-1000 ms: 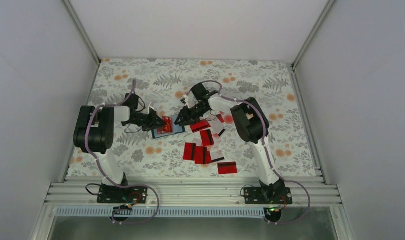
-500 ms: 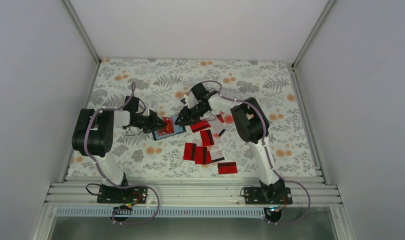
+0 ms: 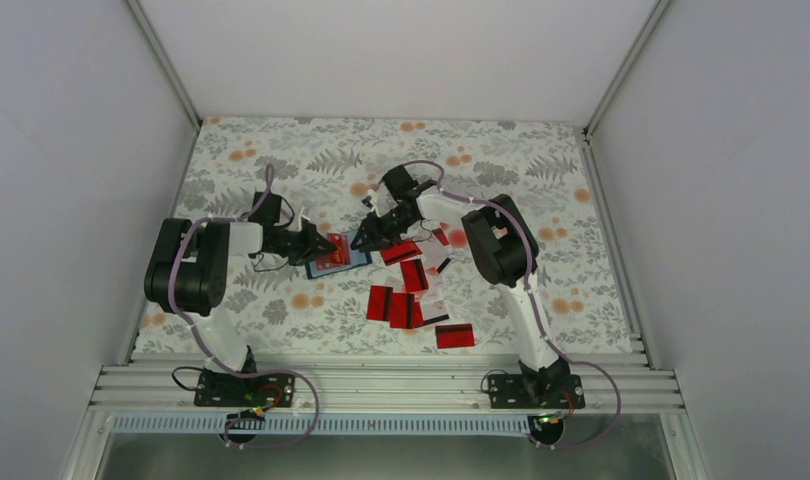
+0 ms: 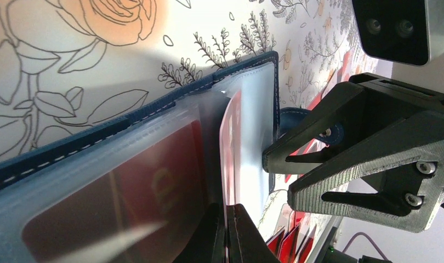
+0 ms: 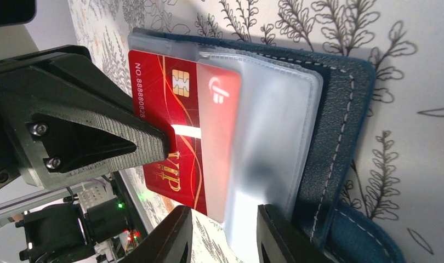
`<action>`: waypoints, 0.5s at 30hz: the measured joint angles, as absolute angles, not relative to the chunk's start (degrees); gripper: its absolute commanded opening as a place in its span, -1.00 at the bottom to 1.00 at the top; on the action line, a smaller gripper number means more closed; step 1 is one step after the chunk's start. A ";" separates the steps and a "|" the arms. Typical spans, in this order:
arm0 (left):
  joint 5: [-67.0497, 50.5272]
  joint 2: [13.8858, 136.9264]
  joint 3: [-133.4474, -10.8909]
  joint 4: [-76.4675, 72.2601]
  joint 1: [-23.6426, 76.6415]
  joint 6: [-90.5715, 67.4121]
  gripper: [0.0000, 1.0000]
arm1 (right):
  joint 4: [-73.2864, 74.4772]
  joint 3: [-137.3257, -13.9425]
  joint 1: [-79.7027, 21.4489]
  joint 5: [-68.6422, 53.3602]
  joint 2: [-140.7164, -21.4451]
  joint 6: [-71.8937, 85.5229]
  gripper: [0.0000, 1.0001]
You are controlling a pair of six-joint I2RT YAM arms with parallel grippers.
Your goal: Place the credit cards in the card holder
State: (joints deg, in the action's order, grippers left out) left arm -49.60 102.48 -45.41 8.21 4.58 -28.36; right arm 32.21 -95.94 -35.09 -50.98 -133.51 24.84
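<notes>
The navy card holder (image 3: 359, 260) lies open on the floral cloth, its clear sleeves (image 5: 274, 137) and blue leather edge (image 5: 340, 137) facing up. My left gripper (image 3: 317, 243) is shut on a red chip card (image 5: 170, 126), which stands about halfway inside a sleeve. The left wrist view shows that card (image 4: 233, 142) edge-on, pinched between my left gripper's tips (image 4: 226, 233). My right gripper (image 3: 367, 238) is open at the holder's opposite side; one finger (image 5: 277, 235) rests by the sleeves and the other (image 5: 173, 238) stands off the card's corner.
Several loose red cards (image 3: 406, 300) lie scattered on the cloth in front of and right of the holder, one (image 3: 454, 335) close to the near edge. White enclosure walls surround the table. Both arms meet over the holder.
My left gripper has crept a little to the right with the red card, toward the holder. The right gripper has stayed at the holder's edge.
</notes>
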 measured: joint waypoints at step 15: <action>-48.10 102.13 -44.88 6.07 6.09 -29.43 -0.95 | 36.99 -94.72 -34.24 -43.90 -127.31 22.11 -0.39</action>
State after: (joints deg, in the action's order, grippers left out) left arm -48.10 102.13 -44.88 6.07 6.09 -29.43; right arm 36.99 -94.72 -34.24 -43.90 -127.31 22.11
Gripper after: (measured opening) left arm 0.028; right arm 0.311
